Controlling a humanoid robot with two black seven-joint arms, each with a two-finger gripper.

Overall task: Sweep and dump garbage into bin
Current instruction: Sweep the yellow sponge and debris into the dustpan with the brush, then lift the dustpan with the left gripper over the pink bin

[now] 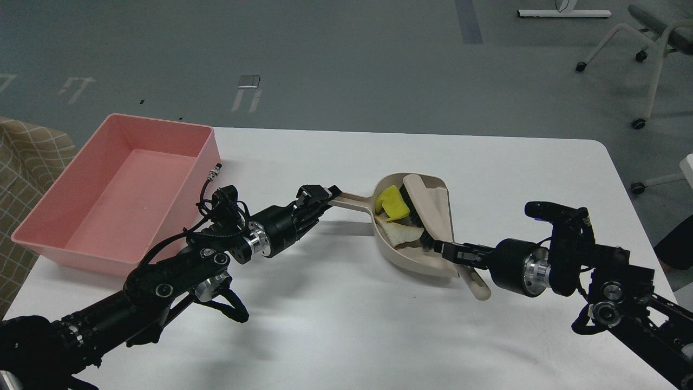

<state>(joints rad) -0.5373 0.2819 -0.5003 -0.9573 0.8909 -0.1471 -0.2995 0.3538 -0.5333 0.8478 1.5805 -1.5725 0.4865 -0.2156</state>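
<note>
The beige dustpan (433, 260) lies on the white table (335, 325), its handle pointing left. My left gripper (323, 196) is shut on that handle. The yellow scrap (391, 201) and the off-white strip (400, 234) lie inside the pan, against its back wall. The beige brush (427, 208) with black bristles is inside the pan, pressed against both scraps. My right gripper (452, 252) is shut on the brush handle at the pan's front lip. The pink bin (116, 187) stands empty at the table's left.
The pink bin sits at the table's left edge, close to my left forearm. A plaid-covered object (27, 168) stands left of the table. Office chairs (649, 43) stand on the grey floor behind the table's right end.
</note>
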